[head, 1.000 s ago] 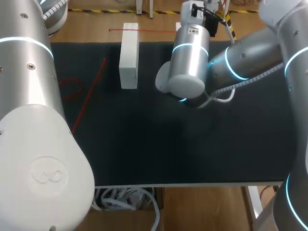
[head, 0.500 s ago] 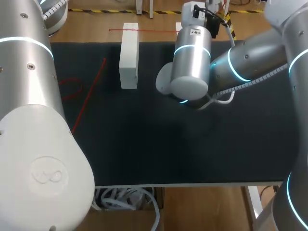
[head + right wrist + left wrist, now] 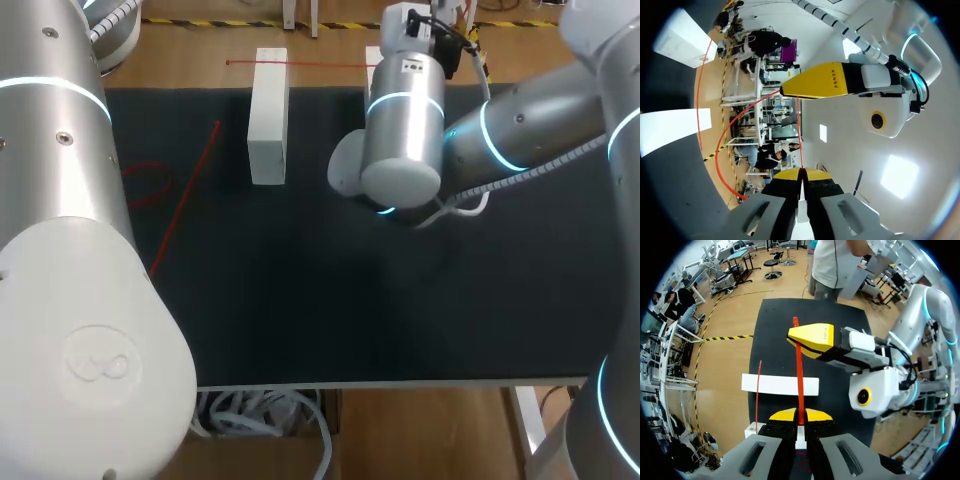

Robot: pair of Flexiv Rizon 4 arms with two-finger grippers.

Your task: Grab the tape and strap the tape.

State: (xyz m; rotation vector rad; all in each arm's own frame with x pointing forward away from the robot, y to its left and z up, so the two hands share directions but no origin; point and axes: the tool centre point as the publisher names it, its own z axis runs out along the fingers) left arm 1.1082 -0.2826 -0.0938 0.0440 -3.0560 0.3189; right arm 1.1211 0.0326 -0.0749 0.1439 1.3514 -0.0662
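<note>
The left gripper [image 3: 798, 416] is pinched tight on the thin red plastic tape [image 3: 799, 380], which runs straight ahead to the right gripper [image 3: 801, 175], likewise clamped on it, above the long white block [image 3: 770, 385] on the black table mat [image 3: 775, 340]. The risk, I judge, is the slim tape slipping from either pinch, or snapping, if the arms pull unevenly.

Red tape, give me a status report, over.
Left gripper shut on red tape. Right gripper shut on it too. Tape straight between them. White block on the table beyond it.
</note>
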